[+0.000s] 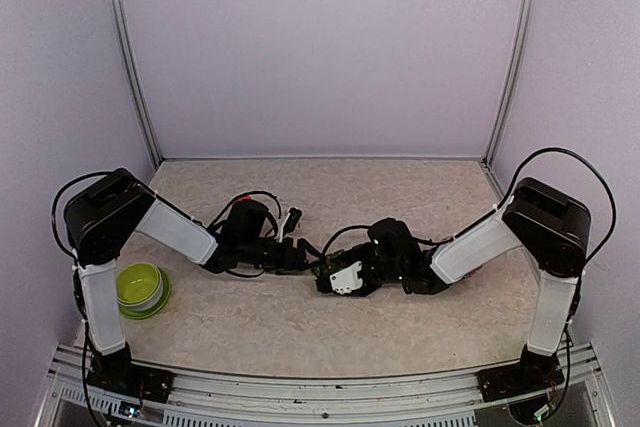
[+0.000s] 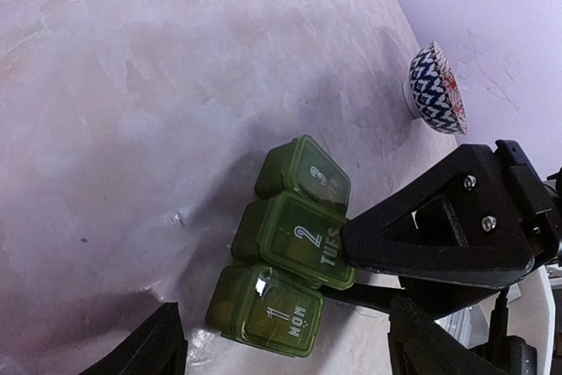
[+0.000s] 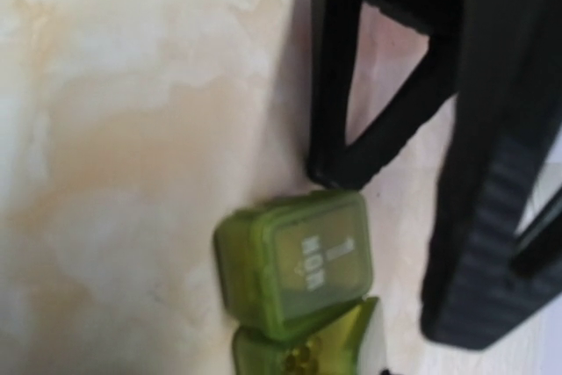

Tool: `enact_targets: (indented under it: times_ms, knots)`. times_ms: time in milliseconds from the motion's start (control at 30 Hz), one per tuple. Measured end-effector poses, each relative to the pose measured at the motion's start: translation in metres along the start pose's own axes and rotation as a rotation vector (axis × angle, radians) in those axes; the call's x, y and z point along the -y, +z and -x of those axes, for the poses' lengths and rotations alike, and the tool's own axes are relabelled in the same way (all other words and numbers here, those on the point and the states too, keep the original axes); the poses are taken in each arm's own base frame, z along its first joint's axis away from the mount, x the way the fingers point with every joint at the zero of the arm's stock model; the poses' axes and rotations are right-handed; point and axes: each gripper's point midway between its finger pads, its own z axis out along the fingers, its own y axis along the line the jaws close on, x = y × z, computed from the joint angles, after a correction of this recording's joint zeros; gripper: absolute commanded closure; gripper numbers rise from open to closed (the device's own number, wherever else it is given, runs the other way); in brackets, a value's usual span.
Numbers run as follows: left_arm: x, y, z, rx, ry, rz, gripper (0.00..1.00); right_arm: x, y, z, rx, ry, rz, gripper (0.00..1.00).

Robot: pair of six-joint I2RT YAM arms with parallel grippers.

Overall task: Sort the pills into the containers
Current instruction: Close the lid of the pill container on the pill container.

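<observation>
Desk [image 2: 132, 129] stretches wide ahead and left of the left claw [image 1: 306, 254], whose fingers stand far apart, holding nothing. Just ahead lie the containers [image 2: 294, 256]. The right claw [image 1: 330, 272] touches the middle lid's edge; whether it grips cannot be told.

I see a beige marbled table top [image 1: 300, 337] boxed in on three sides by a plain pale lilac back wall [image 1: 320, 47] and matching side walls [image 1: 50, 67]. Two thin metal uprights [image 1: 130, 57] stand at the back corners. A ribbed aluminium rail [image 1: 330, 387] runs along the near edge, and the light is soft and even, with faint shadows and a mild sheen on the table in my left wrist view.
</observation>
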Motion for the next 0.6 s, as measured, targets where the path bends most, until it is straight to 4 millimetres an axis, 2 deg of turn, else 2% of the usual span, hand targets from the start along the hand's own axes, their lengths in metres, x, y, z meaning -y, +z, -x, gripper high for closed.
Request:
enact_targets:
  times_ms: [367,600]
  knots:
    - [-0.002,0.002,0.001,-0.003,-0.003,-0.005,0.31,0.003,0.009,0.001,0.015,0.008,0.002,0.60]
    - [-0.004,0.003,0.000,-0.005,-0.005,-0.005,0.36,0.001,0.011,-0.001,0.012,0.023,0.004,0.68]
